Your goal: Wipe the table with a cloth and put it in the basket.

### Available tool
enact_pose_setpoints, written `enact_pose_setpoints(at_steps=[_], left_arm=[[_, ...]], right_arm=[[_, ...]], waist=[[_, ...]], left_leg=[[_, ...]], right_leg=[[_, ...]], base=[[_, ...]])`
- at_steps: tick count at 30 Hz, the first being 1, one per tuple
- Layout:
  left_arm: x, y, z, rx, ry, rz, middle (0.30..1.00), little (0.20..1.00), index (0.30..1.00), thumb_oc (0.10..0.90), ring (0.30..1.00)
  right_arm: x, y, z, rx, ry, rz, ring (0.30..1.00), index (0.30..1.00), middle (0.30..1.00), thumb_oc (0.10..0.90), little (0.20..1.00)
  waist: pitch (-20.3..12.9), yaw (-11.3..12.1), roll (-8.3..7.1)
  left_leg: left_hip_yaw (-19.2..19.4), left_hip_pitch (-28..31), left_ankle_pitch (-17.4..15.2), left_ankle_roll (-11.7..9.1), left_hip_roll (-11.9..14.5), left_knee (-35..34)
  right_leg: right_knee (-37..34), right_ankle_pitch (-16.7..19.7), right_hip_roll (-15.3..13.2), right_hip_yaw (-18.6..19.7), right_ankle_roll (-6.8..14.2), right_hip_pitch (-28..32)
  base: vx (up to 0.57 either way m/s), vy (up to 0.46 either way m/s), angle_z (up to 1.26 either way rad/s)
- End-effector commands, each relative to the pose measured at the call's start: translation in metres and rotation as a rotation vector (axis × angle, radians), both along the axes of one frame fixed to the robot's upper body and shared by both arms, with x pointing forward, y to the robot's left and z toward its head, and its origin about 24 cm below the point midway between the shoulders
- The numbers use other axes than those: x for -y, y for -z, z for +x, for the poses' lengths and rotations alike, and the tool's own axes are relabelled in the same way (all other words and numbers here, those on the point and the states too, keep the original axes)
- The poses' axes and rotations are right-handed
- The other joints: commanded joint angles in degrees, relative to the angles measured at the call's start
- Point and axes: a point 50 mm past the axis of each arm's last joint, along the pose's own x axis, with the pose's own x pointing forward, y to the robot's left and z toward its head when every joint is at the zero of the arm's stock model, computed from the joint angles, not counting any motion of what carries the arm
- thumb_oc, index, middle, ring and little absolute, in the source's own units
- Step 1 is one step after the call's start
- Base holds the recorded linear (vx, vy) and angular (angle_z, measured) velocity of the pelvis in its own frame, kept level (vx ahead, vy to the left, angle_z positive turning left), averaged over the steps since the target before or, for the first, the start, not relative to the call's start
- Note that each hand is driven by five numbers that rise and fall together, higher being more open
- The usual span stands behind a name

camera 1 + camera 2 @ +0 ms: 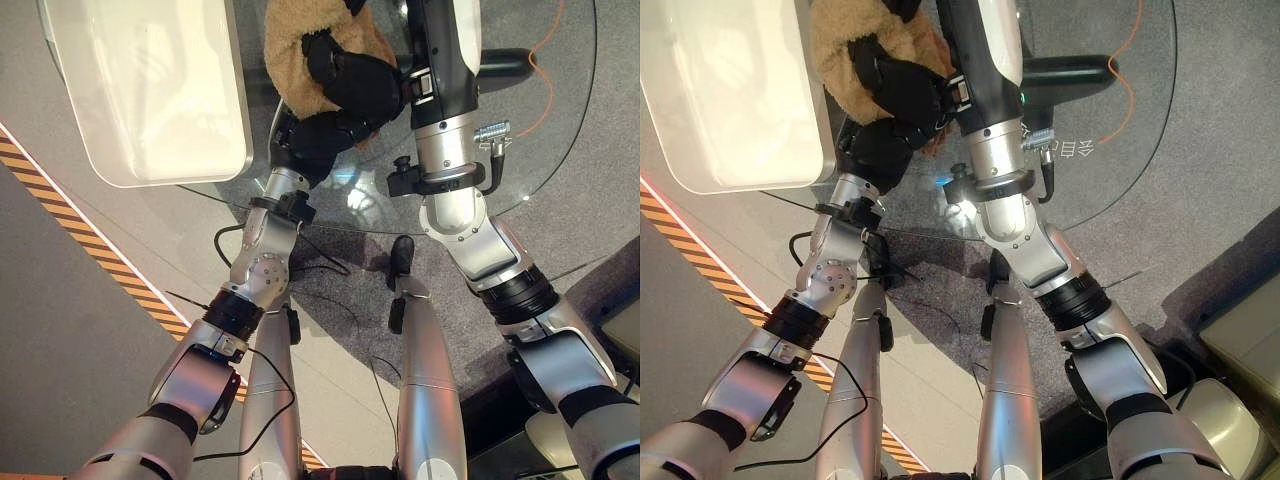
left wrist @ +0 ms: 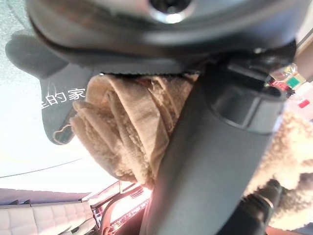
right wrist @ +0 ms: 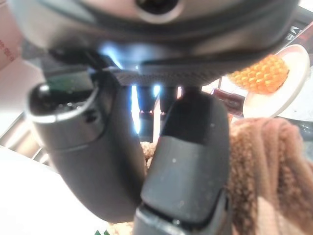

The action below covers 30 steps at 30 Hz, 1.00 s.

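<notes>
A white basket [image 1: 150, 90] sat on the glass table [image 1: 540, 150] off to the left, and just beside it was the tan fluffy cloth [image 1: 290, 50], held up above the glass. The left hand [image 1: 315, 140] was open around the near edge of the cloth. The right hand [image 1: 365, 85] was clamped down on top of it, fingers wrapped into the pile.

Left hand [image 1: 318, 140] and right hand [image 1: 360, 85] close together, both arms extended forward, right fingers curled.
</notes>
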Motion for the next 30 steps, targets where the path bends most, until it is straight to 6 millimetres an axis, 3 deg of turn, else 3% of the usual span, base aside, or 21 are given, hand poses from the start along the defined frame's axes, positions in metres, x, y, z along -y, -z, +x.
enact_pose_setpoints(at_steps=[1, 9, 18, 30], left_arm=[[0.006, -0.065, -0.021, 0.343, 0.066, -0.104, 0.300, 0.200, 0.300, 0.100, 0.300], [0.004, -0.066, -0.019, 0.344, 0.061, -0.107, 0.300, 0.200, 0.300, 0.100, 0.300], [-0.003, -0.078, -0.024, 0.353, 0.005, -0.110, 0.300, 0.200, 0.300, 0.100, 0.300], [-0.010, -0.082, -0.024, 0.359, -0.035, -0.107, 0.300, 0.200, 0.300, 0.100, 0.300]], right_arm=[[-0.005, -0.052, -0.031, 0.287, -0.060, 0.082, 0.900, 0.900, 0.900, 0.800, 0.900], [-0.002, -0.053, -0.028, 0.294, -0.017, 0.082, 0.900, 0.900, 0.900, 0.800, 0.900], [0.010, -0.078, -0.057, 0.302, -0.068, 0.109, 0.900, 0.900, 0.900, 0.800, 0.900], [0.018, -0.085, -0.064, 0.325, -0.040, 0.122, 0.900, 0.900, 0.900, 0.800, 0.900]], waist=[[-1.1, 0.7, -1.02], [-1.1, 0.7, -1.11], [-1.1, -0.8, -2.51], [-1.1, -1.2, -2.70]], left_leg=[[2.8, 3.4, -7.0, 5.2, -6.6, 1.7], [2.7, 3.3, -7.1, 5.1, -6.6, 1.8], [3.5, 3.0, -7.6, 5.1, -5.7, 2.1], [3.7, 2.8, -7.7, 5.1, -5.3, 2.4]], right_leg=[[-10.4, 4.2, 7.3, -2.3, -2.3, 5.1], [-10.5, 4.2, 7.3, -2.4, -2.2, 4.9], [-9.8, 4.0, 8.5, -1.4, -2.2, 4.6], [-9.5, 3.7, 8.6, -1.0, -2.4, 4.3]], base=[[0.00, 0.000, 0.00], [0.00, 0.000, 0.00], [0.00, 0.004, 0.00], [0.00, 0.000, 0.00]])
